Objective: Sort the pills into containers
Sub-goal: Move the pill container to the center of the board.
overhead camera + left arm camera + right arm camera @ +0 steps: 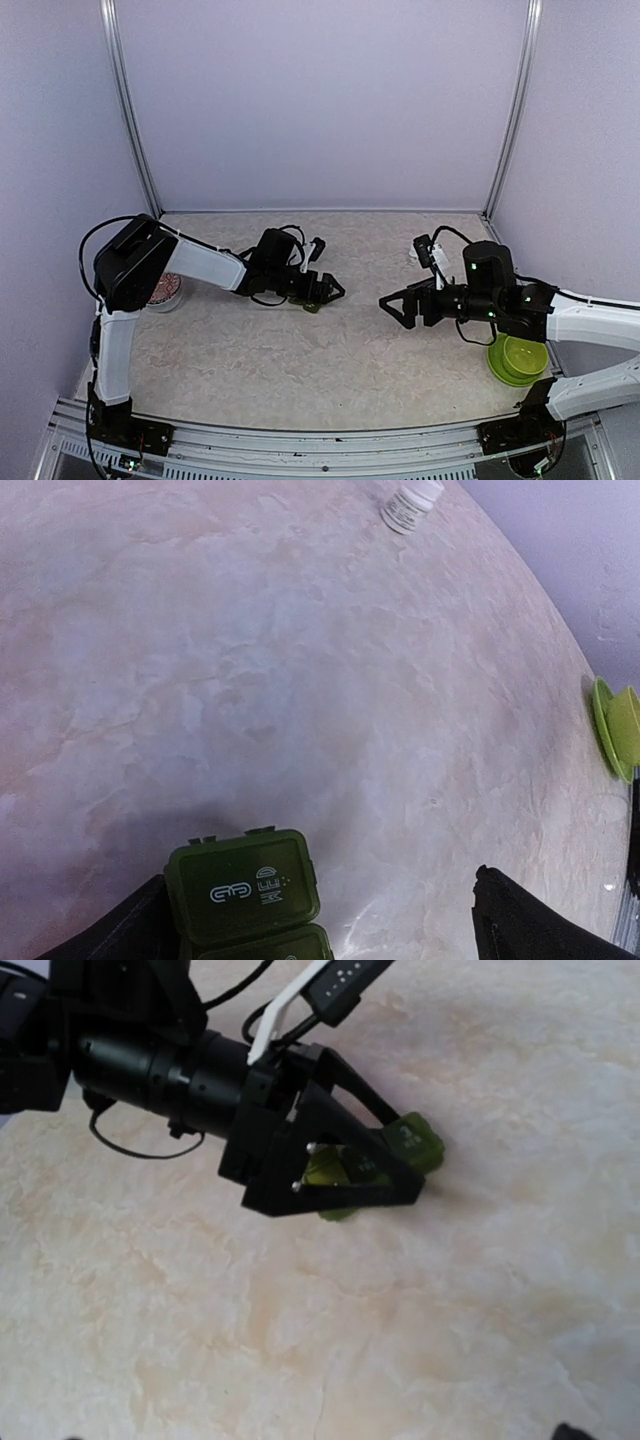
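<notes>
Left end effector (328, 293) is hanging low over the counter (300, 370) with its fingers spread wide. We are seeing the green pill organizer (245, 885) lying flat between them, touching neither. Its long axis is running in line with the fingers, its end compartment pointing toward the right end effector (388, 303), which is standing open, well apart.
</notes>
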Action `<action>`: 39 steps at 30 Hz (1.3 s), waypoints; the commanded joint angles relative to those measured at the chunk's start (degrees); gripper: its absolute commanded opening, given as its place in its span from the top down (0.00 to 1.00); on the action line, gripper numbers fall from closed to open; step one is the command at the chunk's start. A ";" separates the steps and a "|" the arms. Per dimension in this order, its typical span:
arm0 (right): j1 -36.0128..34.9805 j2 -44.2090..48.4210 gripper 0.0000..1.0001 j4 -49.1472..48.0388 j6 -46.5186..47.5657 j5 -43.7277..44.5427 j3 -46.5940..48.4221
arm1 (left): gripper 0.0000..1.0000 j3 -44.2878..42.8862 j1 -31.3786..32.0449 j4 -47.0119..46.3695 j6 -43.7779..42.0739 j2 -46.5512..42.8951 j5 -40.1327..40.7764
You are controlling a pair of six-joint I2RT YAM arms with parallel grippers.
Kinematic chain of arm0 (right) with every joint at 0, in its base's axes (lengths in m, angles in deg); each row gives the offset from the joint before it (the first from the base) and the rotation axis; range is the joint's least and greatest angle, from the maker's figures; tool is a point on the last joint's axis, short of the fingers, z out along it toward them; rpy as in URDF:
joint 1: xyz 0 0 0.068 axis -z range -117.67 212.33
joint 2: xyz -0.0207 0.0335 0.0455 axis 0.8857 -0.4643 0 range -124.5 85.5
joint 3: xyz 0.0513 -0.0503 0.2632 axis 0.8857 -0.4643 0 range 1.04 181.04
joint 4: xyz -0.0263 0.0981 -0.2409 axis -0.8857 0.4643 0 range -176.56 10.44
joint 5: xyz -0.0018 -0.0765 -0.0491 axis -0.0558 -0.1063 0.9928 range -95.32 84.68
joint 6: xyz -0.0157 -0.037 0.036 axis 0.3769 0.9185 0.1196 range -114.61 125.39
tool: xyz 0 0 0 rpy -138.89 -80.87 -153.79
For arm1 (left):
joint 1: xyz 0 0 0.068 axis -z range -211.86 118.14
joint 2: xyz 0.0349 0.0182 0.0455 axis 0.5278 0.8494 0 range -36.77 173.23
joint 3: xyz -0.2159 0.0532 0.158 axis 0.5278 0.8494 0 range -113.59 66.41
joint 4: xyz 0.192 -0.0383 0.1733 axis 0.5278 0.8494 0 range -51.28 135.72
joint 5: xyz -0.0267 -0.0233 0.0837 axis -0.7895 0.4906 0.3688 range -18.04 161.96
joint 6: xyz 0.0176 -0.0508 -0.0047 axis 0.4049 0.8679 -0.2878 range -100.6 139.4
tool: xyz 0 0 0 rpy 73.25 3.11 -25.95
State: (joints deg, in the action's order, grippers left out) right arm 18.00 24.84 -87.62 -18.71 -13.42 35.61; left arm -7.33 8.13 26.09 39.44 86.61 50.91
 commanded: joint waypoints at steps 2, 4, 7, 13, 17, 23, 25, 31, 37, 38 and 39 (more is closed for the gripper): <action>0.41 -1.86 0.00 0.50 0.34 0.32 -0.65 | 0.02 -3.91 1.46 2.77 -5.13 3.62 -8.49; 0.42 -2.37 0.00 0.35 0.32 0.02 -0.48 | 0.02 -5.09 1.94 4.02 -6.43 4.54 -10.86; 0.39 -2.45 0.00 0.35 0.38 -0.18 -0.32 | 0.03 -6.92 2.92 6.28 -9.12 5.72 -14.55; 0.44 -1.93 0.00 1.51 0.85 0.46 -0.03 | 0.04 -8.97 5.31 9.12 -12.71 5.92 -18.11; 0.48 -0.70 0.00 2.46 0.97 1.20 0.04 | 0.04 -8.68 6.52 9.56 -13.30 5.20 -18.81; 0.83 1.55 0.00 3.73 1.07 1.50 0.22 | 0.04 -8.18 8.26 9.90 -14.29 4.25 -20.42; 0.92 2.19 0.00 4.30 1.13 1.64 0.13 | 0.04 -8.27 8.84 10.29 -14.72 3.95 -20.82; 1.31 4.33 0.00 5.36 1.16 1.77 -0.61 | 0.04 -7.35 9.58 8.92 -13.51 1.47 -20.75; 1.70 5.82 0.00 5.79 1.99 1.24 -1.65 | 0.02 -7.08 9.28 6.62 -10.83 -5.41 -19.25; 1.89 6.02 0.00 5.73 2.01 0.84 -1.89 | 0.02 -6.77 9.19 6.26 -10.29 -6.66 -18.82; 2.13 6.14 0.00 5.57 2.01 0.47 -2.17 | 0.01 -6.27 9.04 5.76 -9.74 -8.13 -18.35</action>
State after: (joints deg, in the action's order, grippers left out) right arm 19.09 29.67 -82.90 -17.66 -12.15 34.82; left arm -14.49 17.57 35.25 27.46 86.19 31.69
